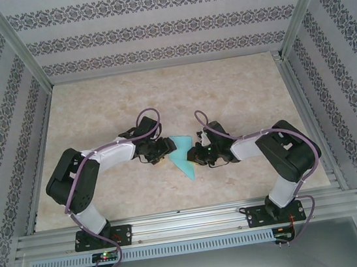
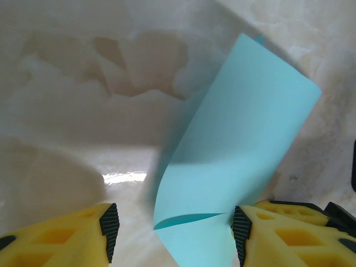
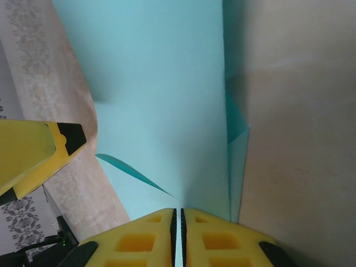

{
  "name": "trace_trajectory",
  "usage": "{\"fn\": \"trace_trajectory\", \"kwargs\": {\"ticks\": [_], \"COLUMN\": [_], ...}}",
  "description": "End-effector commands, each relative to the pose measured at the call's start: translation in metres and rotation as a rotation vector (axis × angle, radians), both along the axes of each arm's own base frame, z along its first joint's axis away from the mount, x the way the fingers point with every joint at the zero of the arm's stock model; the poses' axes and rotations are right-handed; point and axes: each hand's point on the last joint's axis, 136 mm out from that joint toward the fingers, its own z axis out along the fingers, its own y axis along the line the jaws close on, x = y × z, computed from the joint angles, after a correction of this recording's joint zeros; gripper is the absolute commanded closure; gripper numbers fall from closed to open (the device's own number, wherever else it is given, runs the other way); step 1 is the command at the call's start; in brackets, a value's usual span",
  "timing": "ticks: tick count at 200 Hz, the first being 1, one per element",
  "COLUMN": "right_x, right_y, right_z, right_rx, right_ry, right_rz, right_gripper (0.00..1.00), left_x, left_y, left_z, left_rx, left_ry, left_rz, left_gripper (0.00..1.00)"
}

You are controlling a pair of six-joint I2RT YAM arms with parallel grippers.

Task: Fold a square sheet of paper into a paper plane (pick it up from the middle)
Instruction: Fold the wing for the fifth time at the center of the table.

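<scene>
Two white-and-black robot arms reach inward from side-by-side bases, elbows bent outward and forearms angled toward each other. The left arm ends in the left gripper, held low, its yellow fingers spread apart with black pads facing each other. The right arm ends in the right gripper, pointing at the left one from close by. Its own yellow fingers are pressed together, pinching the edge of a teal sheet of paper.
</scene>
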Motion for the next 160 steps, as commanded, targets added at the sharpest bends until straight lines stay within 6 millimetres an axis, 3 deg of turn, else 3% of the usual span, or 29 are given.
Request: {"fn": "trace_trajectory", "kwargs": {"ticks": [1,80,160], "right_x": [-0.011,-0.011,-0.013], "right_y": [-0.02,-0.026,-0.031], "right_z": [-0.041,-0.05,-0.059], "right_rx": [-0.116,-0.088,-0.093], "right_ry": [0.052,0.081,0.103], "right_rz": [-0.035,-0.053,-0.064], "right_gripper": [0.87,0.87,0.87], "left_x": [0.013,0.016,0.017], "left_y": [-0.007,-0.015,-0.024], "left_z": [0.006,-0.003,-0.003], "left_rx": [-0.039,-0.063,-0.111], "left_ry": [-0.015,0.013,0.014], "left_rz": [0.006,0.006,-0.011], "left_gripper": [0.41,0.41,0.48]}}
